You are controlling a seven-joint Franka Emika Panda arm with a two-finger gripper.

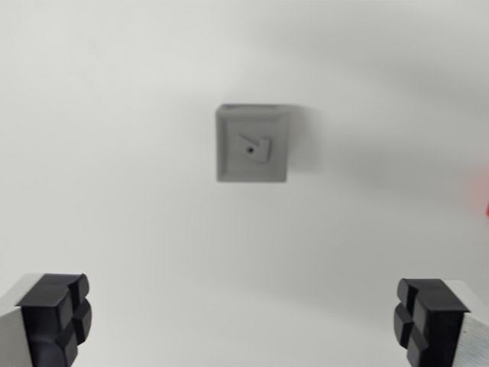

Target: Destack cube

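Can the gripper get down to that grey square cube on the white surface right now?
Probably yes. The gripper is open, its black fingertips wide apart at the bottom corners. Nothing lies between them and the grey square cube on the white surface. A red blur at the wrist view's right edge sits well aside.

Plain white surface [114, 153], perhaps a tabletop
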